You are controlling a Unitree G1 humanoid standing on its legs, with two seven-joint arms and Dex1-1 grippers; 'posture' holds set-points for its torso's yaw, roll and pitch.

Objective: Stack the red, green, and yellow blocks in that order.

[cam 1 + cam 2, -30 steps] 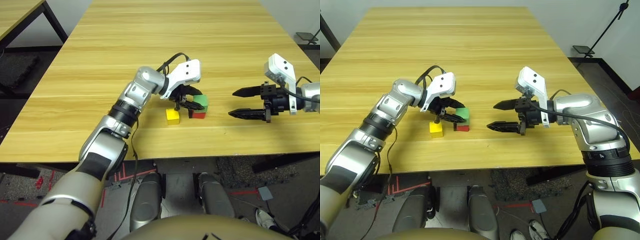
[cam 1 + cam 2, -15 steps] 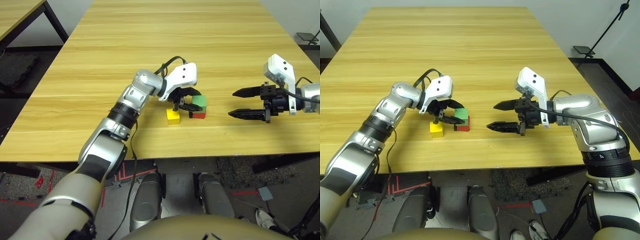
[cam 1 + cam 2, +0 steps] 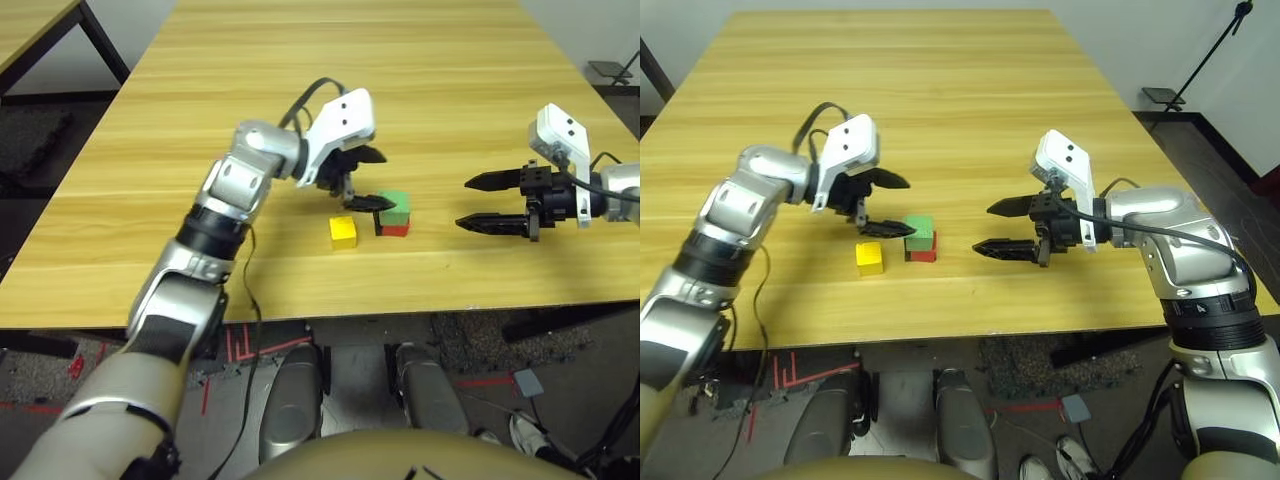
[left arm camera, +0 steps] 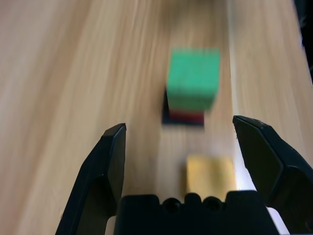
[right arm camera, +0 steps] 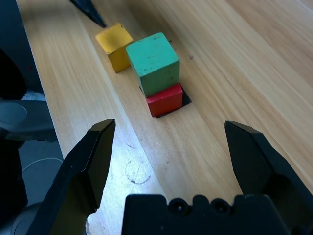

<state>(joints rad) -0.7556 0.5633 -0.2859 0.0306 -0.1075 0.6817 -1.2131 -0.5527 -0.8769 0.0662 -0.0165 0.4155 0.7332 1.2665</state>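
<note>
The green block point(image 3: 396, 203) sits on top of the red block point(image 3: 397, 230) near the table's front middle. The yellow block point(image 3: 343, 232) lies on the table just left of this pair, apart from it. My left gripper point(image 3: 380, 180) hovers open, above and slightly left of the green block, touching nothing. Its wrist view looks down on the green block point(image 4: 192, 78), the red block point(image 4: 186, 116) and the yellow block point(image 4: 210, 176). My right gripper point(image 3: 463, 204) stands open to the right of the stack, pointing at it, with nothing between its fingers.
A flat black patch point(image 5: 186, 100) lies under the red block. The wooden table point(image 3: 300, 80) stretches bare behind the blocks. Its front edge point(image 3: 420, 300) runs close below them. A second table point(image 3: 30, 30) stands at the far left.
My left gripper has opened and let go of the green block on the red one, then lifted back and to the left. The right arm has stayed put.
</note>
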